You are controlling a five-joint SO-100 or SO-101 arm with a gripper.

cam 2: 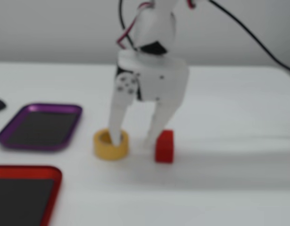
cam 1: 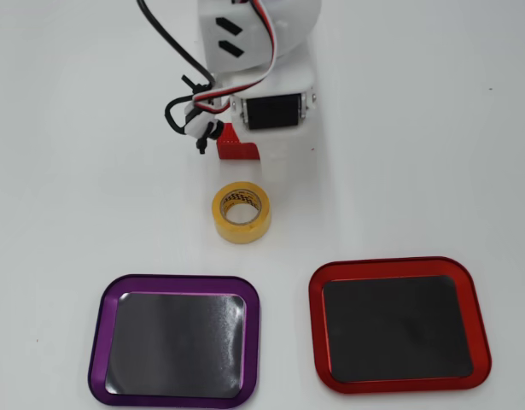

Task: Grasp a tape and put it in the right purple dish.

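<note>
Yellow tape (cam 1: 242, 212): ring-shaped roll, lying flat on the white table (cam 1: 433, 128), centre of the overhead view, its hollow core upward. Not lifted.

Gripper (cam 2: 134, 140): white, two-fingered, pointing down over the tape in the fixed view. Jaws stand apart, holding nothing. The left finger (cam 2: 117, 117) only overlaps the roll in that view; the other finger comes down between the roll and the red block (cam 2: 164, 146), close to both. That view is blurred, so contact with the roll's wall cannot be told. Overhead, a white finger shows beyond the arm body, which hides most of the block.

Purple dish (cam 1: 175, 347): near left in the overhead view, dark inside, nothing in it, well apart from the tape.

Red dish (cam 1: 399, 335): near right in the same view, also bare.

Step in hand: the approach, with the fingers not yet around the wall of the roll.

Next move, by judgement: line up with the roll, close on its wall without nudging the red block, lift clear, carry to the purple dish, release.
</note>
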